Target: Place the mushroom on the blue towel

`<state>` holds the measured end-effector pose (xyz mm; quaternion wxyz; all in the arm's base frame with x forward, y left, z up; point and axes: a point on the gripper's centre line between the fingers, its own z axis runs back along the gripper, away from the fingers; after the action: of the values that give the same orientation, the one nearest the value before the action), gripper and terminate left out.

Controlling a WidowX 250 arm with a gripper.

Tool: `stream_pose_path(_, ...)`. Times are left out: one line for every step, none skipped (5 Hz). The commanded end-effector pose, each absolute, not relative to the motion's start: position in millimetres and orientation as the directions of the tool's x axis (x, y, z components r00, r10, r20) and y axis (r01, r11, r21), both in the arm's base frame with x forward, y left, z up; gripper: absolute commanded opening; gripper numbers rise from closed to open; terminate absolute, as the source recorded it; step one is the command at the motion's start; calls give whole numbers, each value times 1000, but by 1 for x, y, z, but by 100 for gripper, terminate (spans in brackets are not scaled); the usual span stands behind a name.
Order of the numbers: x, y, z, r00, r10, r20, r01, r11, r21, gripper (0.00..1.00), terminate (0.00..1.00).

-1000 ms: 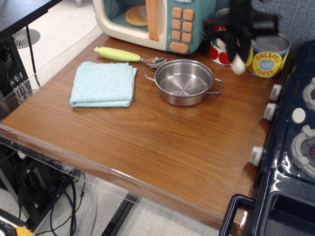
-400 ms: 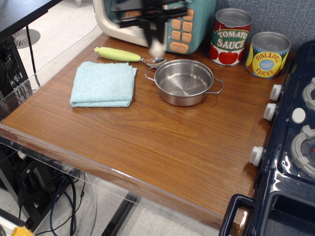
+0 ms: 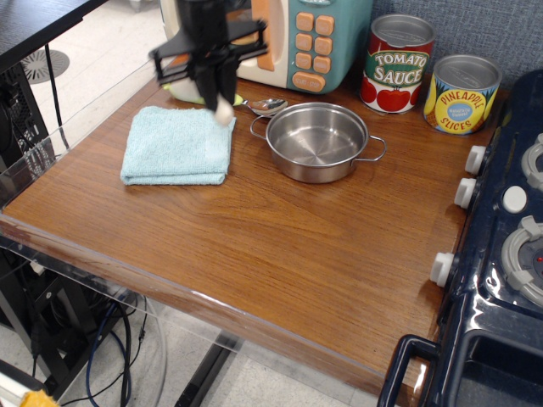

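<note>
Clamped on the mushroom point(image 3: 223, 108), the hand point(image 3: 212, 85) is seen above the far right corner of the blue towel point(image 3: 177, 144), with the toy pointed downward so that only its cream stem shows below the dark fingers; the cap is hidden by them. The mushroom is held clear of the cloth, not yet touching it, which suits a carry over the other things on the surface point(image 3: 280, 246) without brushing them. The hand is blurred, so the exact spread of its fingers cannot be read, though the toy is plainly gripped between them.

The towel lies flat and folded on the left of the surface, with nothing on it, so a wide landing place is offered. It is judged that the toy has to be brought a little further toward the towel's middle and lowered before release, since a drop at the corner could let it roll off toward the steel pot point(image 3: 316, 142).

The pot, just right of the towel, is empty. A spoon point(image 3: 265, 105) lies behind it, partly hidden by the hand. Two cans, a tomato sauce can point(image 3: 398, 64) and a pineapple slices can point(image 3: 461, 93), stand closed at the back right, well apart from the towel.
</note>
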<state>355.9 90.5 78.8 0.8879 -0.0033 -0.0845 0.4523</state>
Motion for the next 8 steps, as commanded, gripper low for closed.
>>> stream_pose_path(337, 90, 64, 467, 863, 190, -872, 486, -62, 0, 0)
stream_pose_path(342, 92, 50, 456, 870, 187, -878, 474, -64, 0, 0)
stream_pose_path(344, 91, 45, 449, 877, 171, -882, 465, -71, 0, 0)
stream_pose_path(344, 91, 49, 426, 891, 158, -888, 445, -118, 100, 0)
stream_pose_path(345, 87, 56, 467, 870, 158, -873, 482, -71, 100, 0)
stream_pose_path(346, 81, 66, 510, 847, 149, -852, 521, -51, 100, 0)
stream_pose_path(345, 78, 77, 532, 829, 173, -834, 548, -58, 100, 0)
stream_pose_path(349, 68, 109, 570, 785, 242, -799, 598, -58, 100, 0)
